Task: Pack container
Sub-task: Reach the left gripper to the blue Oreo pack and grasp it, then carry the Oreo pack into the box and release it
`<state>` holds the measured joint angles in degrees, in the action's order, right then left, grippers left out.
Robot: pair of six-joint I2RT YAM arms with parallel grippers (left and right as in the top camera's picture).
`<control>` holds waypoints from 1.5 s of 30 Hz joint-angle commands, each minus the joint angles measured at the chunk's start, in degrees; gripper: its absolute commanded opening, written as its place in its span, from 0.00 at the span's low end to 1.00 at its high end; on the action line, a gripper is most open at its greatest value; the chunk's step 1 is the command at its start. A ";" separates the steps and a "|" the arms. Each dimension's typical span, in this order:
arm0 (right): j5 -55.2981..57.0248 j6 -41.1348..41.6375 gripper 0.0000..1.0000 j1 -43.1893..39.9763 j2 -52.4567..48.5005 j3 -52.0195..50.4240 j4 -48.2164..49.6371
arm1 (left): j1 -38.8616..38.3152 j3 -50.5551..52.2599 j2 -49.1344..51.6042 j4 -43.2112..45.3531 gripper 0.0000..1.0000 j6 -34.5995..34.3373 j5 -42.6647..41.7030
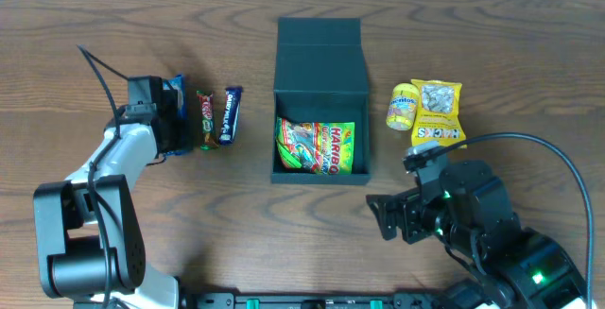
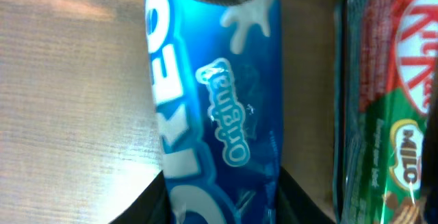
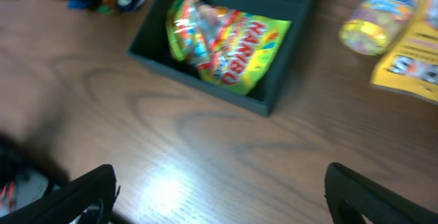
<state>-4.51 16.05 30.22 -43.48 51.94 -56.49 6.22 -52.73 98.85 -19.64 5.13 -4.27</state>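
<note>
Oreo packet (image 2: 219,101) sits between the left gripper (image 2: 220,207) fingers; I cannot tell if it's clamped. Right gripper (image 3: 219,196) gapes wide near the container (image 1: 319,59), Haribo bag (image 1: 315,146) inside.

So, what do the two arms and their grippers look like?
The left arm has silver-white links and black joints; the right arm is all black with small green lights. Each carries a thin black cable. The left gripper and right gripper are black.

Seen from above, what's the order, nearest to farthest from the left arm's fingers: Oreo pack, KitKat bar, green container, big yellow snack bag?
1. Oreo pack, right at the left fingers.
2. KitKat bar, just beside, toward the middle.
3. container, table centre.
4. yellow snack bag, far right.
</note>
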 commanded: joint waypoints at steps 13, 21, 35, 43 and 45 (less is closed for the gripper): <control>7.30 13.31 0.99 -13.81 1.64 0.02 -5.86 | -4.79 -20.39 -14.03 -21.18 0.06 2.10 -0.37; 7.28 13.03 0.99 -22.10 5.27 0.02 -8.59 | -24.52 -20.39 -19.78 -21.05 0.06 23.56 -5.73; 7.32 10.01 0.99 -23.30 6.47 0.02 -9.07 | -37.66 -20.39 -7.39 -14.93 0.06 57.77 -5.84; 7.32 10.01 0.99 -23.28 6.47 0.02 -9.03 | -37.64 -20.39 1.33 -6.99 0.06 62.03 0.26; 7.34 10.01 0.99 -23.30 6.47 0.02 -8.85 | -37.64 -20.39 2.38 -6.64 0.06 62.27 0.52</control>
<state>2.20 26.72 7.40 -37.32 51.90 -65.52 -31.59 -72.42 100.27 -26.81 64.88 -5.15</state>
